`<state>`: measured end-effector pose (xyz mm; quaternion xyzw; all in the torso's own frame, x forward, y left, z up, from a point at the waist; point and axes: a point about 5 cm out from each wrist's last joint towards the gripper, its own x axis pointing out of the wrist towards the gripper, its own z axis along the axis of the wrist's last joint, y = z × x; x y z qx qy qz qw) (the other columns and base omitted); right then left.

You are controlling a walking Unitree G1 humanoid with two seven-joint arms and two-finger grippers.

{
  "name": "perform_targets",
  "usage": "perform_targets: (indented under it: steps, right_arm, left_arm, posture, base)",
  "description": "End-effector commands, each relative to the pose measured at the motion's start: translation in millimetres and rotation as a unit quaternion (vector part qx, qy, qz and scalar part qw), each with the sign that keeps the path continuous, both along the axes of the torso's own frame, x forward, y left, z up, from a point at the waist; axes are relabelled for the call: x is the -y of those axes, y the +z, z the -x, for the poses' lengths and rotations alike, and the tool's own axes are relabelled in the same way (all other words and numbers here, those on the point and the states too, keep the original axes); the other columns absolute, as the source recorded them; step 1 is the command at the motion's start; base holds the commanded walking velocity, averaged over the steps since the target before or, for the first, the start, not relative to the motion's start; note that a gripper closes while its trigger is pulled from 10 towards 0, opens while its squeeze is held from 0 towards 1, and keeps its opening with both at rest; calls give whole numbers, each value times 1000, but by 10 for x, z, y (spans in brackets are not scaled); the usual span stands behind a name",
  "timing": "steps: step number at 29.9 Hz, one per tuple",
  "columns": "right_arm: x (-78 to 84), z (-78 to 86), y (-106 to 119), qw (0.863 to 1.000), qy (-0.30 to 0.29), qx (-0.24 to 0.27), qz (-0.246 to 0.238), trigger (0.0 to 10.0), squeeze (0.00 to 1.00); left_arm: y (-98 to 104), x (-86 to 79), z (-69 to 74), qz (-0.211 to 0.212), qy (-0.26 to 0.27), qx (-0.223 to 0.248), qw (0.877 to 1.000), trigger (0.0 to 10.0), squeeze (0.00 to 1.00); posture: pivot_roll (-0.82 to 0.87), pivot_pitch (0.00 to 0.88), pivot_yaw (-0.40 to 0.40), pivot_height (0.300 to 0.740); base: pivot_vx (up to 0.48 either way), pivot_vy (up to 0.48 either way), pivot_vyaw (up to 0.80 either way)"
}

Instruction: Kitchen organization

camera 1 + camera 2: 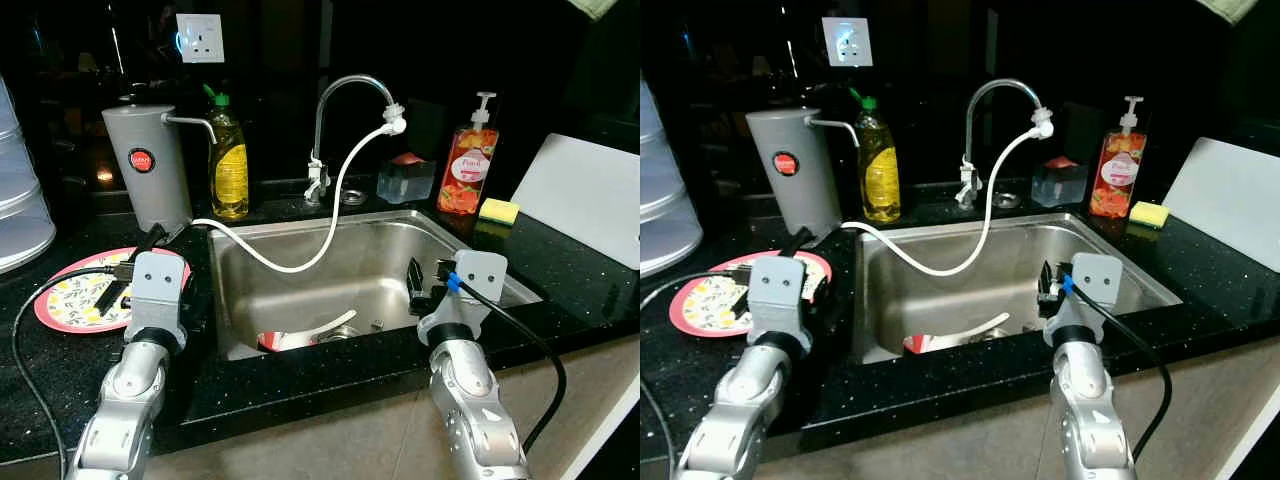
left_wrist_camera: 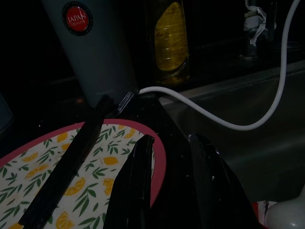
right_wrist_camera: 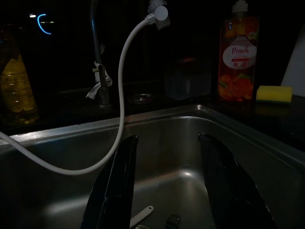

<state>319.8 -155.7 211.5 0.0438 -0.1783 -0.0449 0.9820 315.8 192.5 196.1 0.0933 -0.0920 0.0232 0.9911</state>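
A pink-rimmed plate (image 1: 70, 300) with a lemon pattern lies on the black counter left of the sink (image 1: 300, 250). A black fork (image 2: 71, 162) lies across the plate. My left gripper (image 1: 179, 279) hovers at the plate's right rim, open, with nothing between its fingers (image 2: 138, 181). My right gripper (image 1: 428, 280) hangs open over the right side of the steel basin, holding nothing. On the basin floor lies a red and white brush with a long white handle (image 1: 320, 332). A white hose (image 1: 340, 200) runs from the faucet (image 1: 345, 90) across the sink to the left counter.
A grey canister (image 1: 150, 165) and a yellow soap bottle (image 1: 229, 160) stand behind the plate. A peach pump bottle (image 1: 467, 165), a clear box (image 1: 405, 180) and a yellow sponge (image 1: 498, 210) sit back right. A white board (image 1: 590, 195) lies at right, stacked white containers (image 1: 20, 200) at left.
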Motion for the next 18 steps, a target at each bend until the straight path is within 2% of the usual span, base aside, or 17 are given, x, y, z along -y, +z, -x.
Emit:
perform_targets:
  steps: [1, 18]
  right_arm:
    - [-1, -17, -12, 1000, -2, -2, 8, 10000, 0]
    - [-28, -31, -16, 1000, 2, -5, 4, 10000, 0]
  left_arm:
    - [9, 0, -16, -7, 0, 2, 1000, 10000, 0]
    - [13, 9, -12, -9, -3, 5, 1000, 10000, 0]
  posture:
    - [-32, 0, 8, 740]
    - [-25, 0, -2, 740]
  base:
    - [0, 0, 0]
    - [0, 0, 0]
